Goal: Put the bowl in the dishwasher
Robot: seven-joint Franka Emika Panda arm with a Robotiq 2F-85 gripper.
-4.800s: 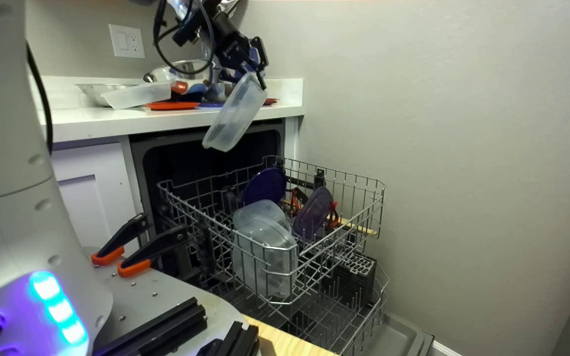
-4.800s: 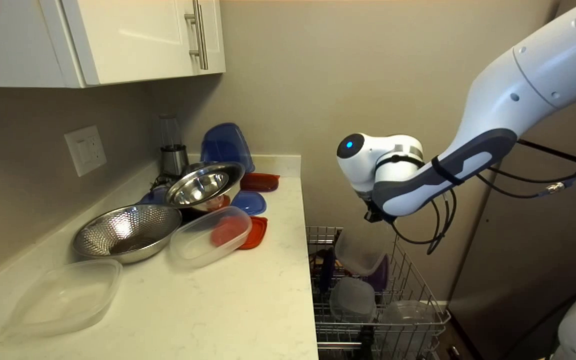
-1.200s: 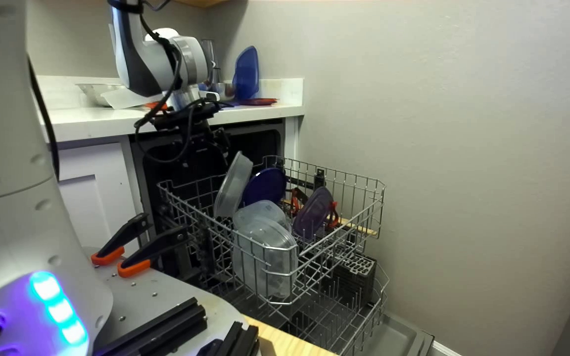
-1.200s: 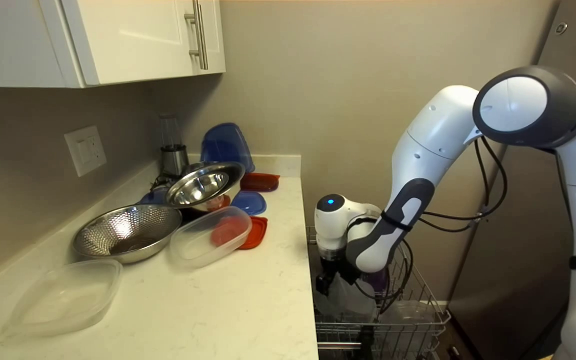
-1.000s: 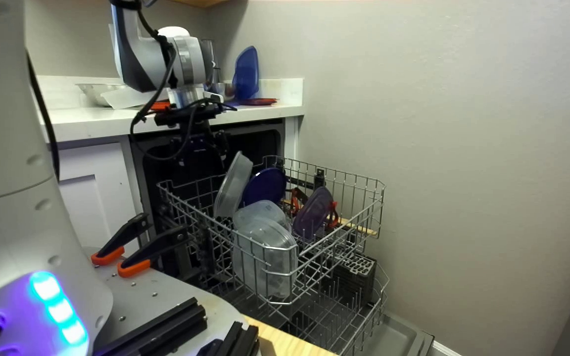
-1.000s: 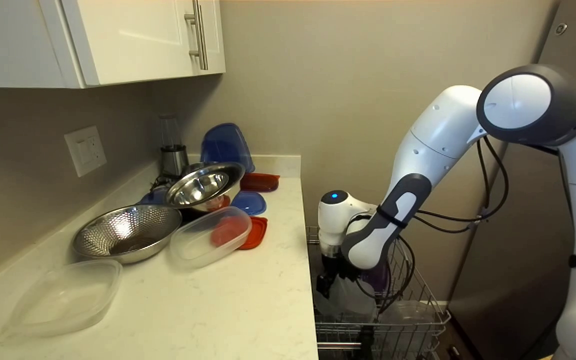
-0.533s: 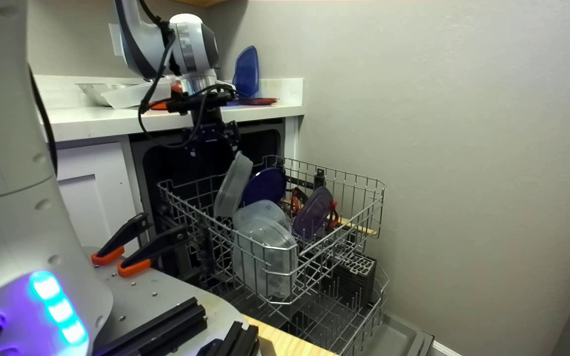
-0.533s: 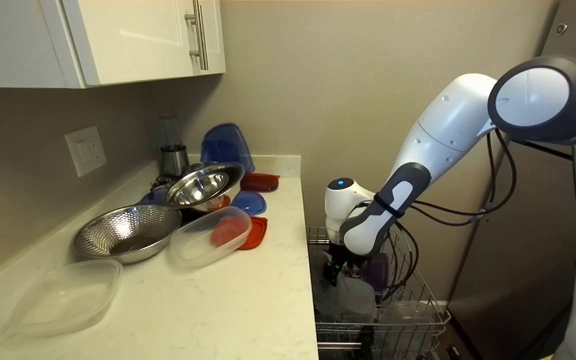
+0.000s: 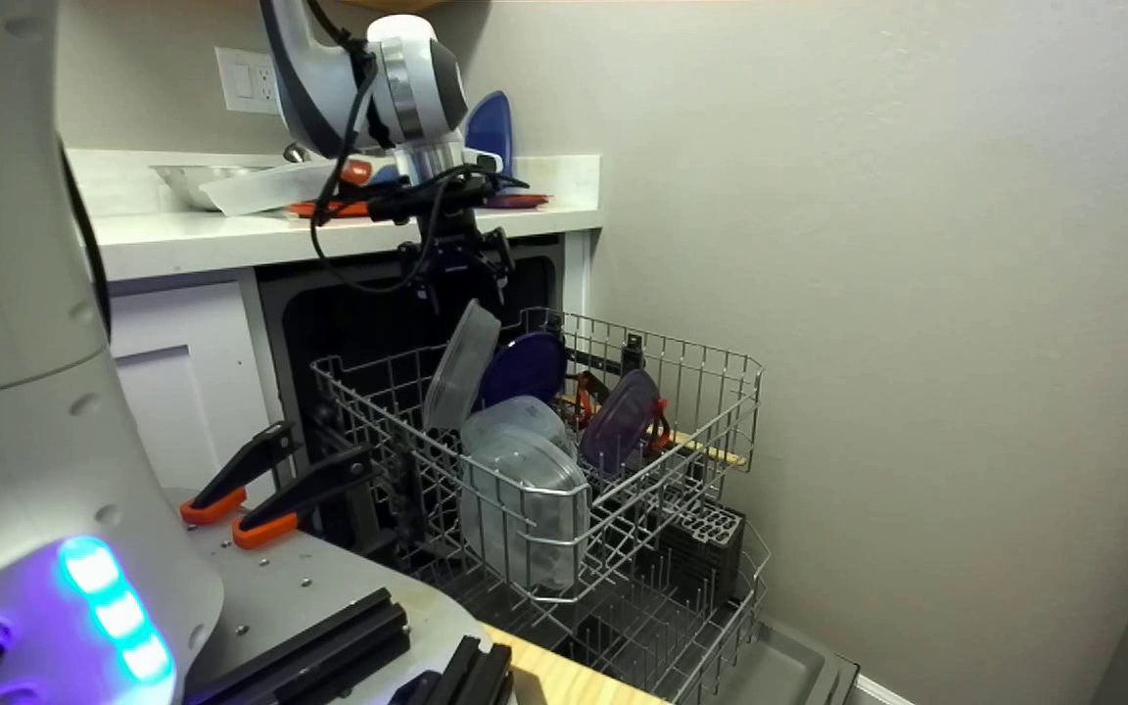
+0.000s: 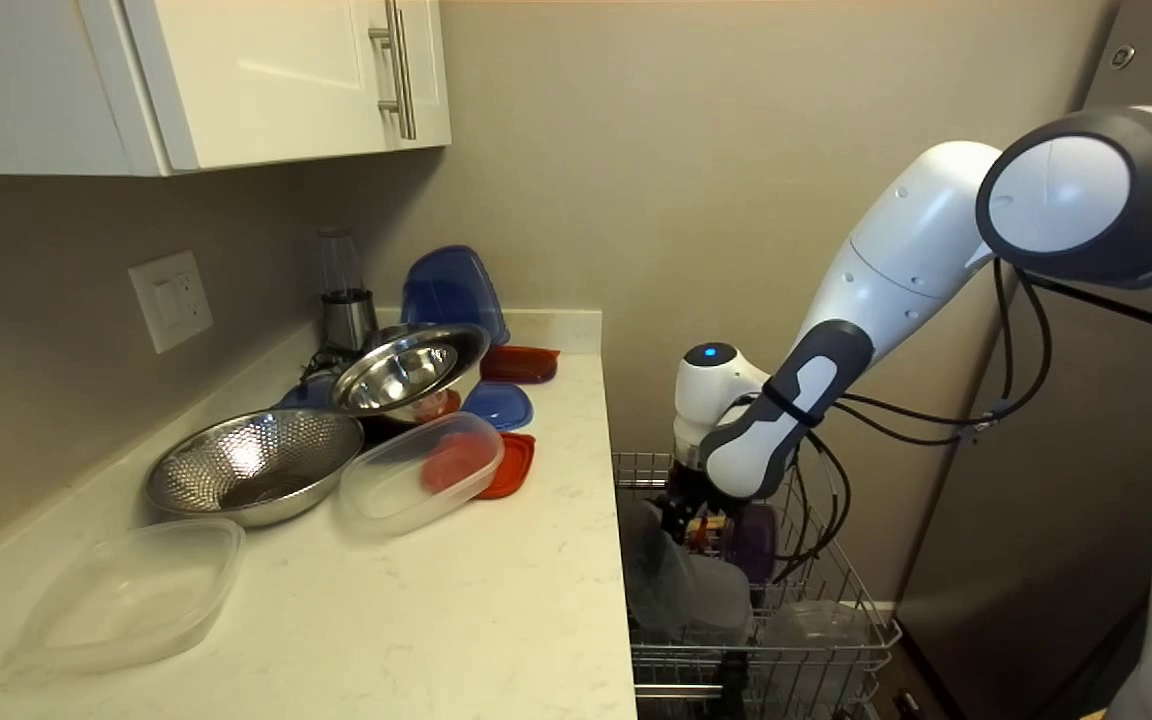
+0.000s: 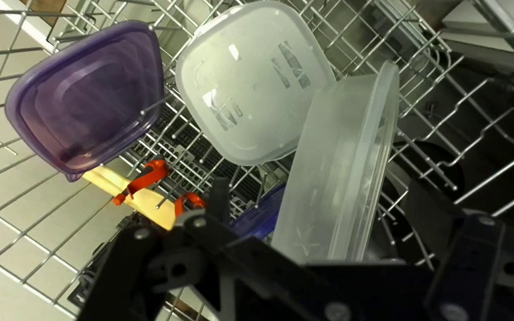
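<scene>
The bowl, pale and translucent (image 9: pixel 463 370), stands tilted on its side in the upper wire rack (image 9: pixel 742 392) of the dishwasher (image 9: pixel 329 328), which is pulled out. In the wrist view the bowl (image 11: pixel 328 178) reaches down behind the gripper's black body, which hides its near end. My gripper (image 9: pixel 467 297) hangs at the bowl's top edge, its fingers spread apart. Nothing is gripped; whether a finger touches the bowl I cannot tell. In an exterior view the gripper (image 10: pixel 678 520) is partly covered by the forearm.
Beside the bowl, the rack holds a frosted container (image 11: pixel 257 84), a purple container (image 11: pixel 89 98), a dark blue lid (image 9: pixel 525 369) and orange-handled utensils (image 11: pixel 147 176). The white counter (image 10: pixel 486 610) borders the rack, bearing a colander (image 10: pixel 256 465) and clear tubs. A wall stands behind.
Several seconds ago the gripper held the bowl above the rack; now the bowl rests there, released. Over the last second the gripper has moved up and sideways, rightward in both exterior views, while the bowl stayed still.
</scene>
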